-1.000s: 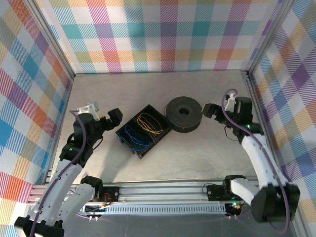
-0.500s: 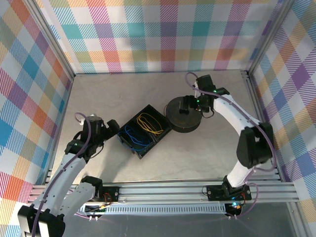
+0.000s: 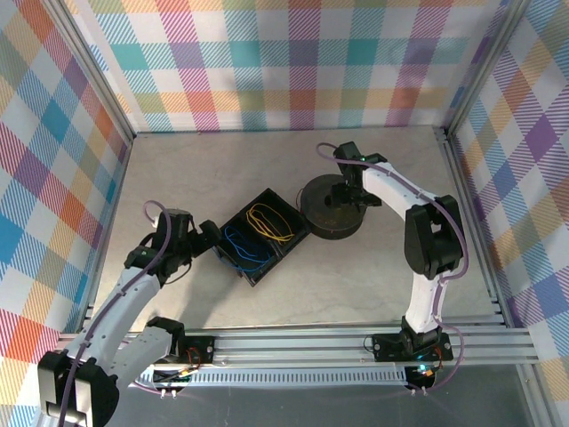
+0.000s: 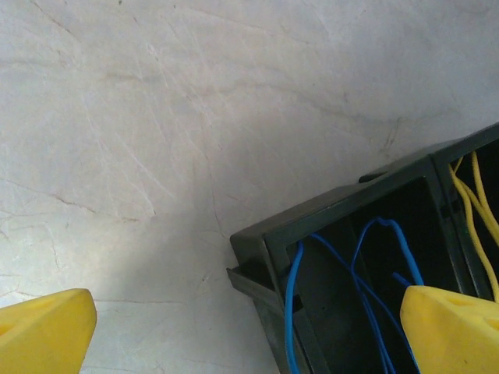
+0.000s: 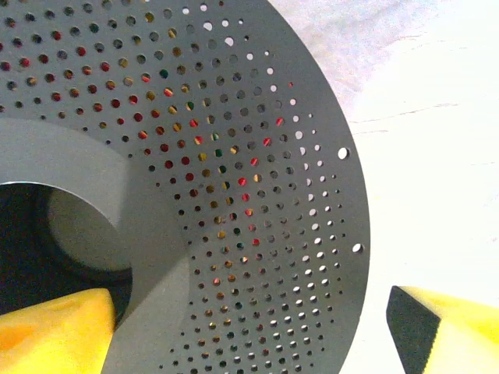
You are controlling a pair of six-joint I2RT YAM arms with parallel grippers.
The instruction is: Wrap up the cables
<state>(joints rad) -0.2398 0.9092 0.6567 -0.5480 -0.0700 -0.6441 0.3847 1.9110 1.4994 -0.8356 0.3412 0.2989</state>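
A black box (image 3: 281,260) at mid-table holds a loose blue cable (image 3: 240,247) and a yellow cable (image 3: 269,222). My left gripper (image 3: 210,238) hangs open just above the box's left corner. In the left wrist view that corner (image 4: 261,241) lies between the yellow fingertips (image 4: 47,331), with the blue cable (image 4: 292,304) and the yellow cable (image 4: 472,195) inside. My right gripper (image 3: 342,194) is open over the black spool (image 3: 316,218). It (image 5: 249,339) straddles the perforated flange (image 5: 257,156), one fingertip (image 5: 54,331) at the hub hole, the other off the rim. Red and orange glint through the holes.
The pale marbled table (image 3: 178,178) is closed in by checked walls on three sides. An aluminium rail (image 3: 311,342) runs along the near edge. The box and spool almost touch at mid-table.
The right arm swung in from the right side of the table and now reaches over the spool. My left gripper came down and forward to the box's left corner.
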